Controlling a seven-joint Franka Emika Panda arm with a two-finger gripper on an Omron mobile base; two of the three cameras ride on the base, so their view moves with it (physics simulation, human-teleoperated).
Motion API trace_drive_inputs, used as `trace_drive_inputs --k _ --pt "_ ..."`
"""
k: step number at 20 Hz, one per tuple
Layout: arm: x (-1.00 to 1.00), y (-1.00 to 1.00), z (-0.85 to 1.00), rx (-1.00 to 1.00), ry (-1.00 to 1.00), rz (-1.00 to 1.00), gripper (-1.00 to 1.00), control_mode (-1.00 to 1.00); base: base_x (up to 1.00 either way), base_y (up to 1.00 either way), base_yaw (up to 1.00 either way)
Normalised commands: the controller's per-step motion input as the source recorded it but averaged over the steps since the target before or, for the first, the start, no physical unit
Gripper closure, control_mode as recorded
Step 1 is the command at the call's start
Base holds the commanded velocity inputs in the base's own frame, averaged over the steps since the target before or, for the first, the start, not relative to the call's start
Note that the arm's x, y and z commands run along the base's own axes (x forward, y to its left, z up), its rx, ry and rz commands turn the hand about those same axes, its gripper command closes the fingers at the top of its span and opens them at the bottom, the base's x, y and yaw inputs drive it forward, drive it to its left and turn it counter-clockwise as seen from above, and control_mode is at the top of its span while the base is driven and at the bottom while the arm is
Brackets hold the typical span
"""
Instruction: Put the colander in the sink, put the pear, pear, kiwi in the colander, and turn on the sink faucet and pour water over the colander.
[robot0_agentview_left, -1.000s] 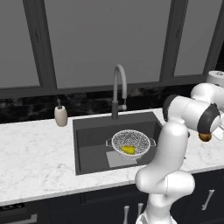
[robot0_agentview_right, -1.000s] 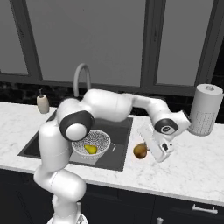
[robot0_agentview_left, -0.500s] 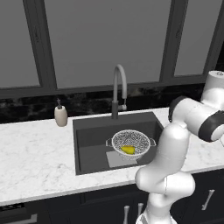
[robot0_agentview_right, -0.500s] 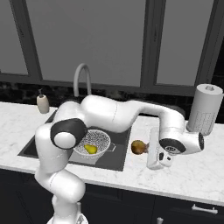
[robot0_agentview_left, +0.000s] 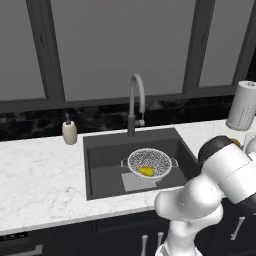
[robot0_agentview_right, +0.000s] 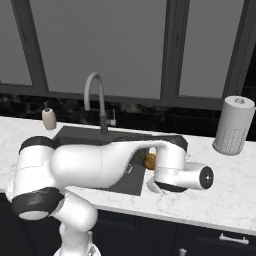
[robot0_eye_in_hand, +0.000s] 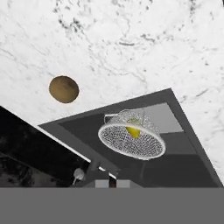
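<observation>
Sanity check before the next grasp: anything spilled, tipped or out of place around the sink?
Nothing stands out. The colander sits upright in the sink with a yellow pear inside; the kiwi lies on the marble counter.

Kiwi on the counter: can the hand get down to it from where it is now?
Probably yes. The kiwi lies alone on bare marble counter beside the sink, nothing over or against it in the hand view.

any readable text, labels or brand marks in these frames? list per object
None: no legible words, numbers or signs.
Soap dispenser: plain beige, no label.
Paper towel roll: fine dotted texture only, no print.
Sink faucet, colander, sink: unmarked.
Robot arm: white shells, no logo readable.
</observation>
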Motion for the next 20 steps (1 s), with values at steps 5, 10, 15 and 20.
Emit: trace_drive_inputs --k 5,10,15,20 --pt "0.00 0.98 0.13 0.00 0.24 -0.56 1.00 -1.00 0.00 0.00 0.00" --pt "0.04 1.00 0.27 0.00 0.21 -0.42 1.00 -1.00 0.00 0.00 0.00" --pt "0.40 0.85 0.22 0.00 0.28 -0.41 1.00 -1.00 0.00 0.00 0.00" --pt "0.87 0.23 0.14 0.01 0.38 -0.36 1.00 -1.00 0.00 0.00 0.00"
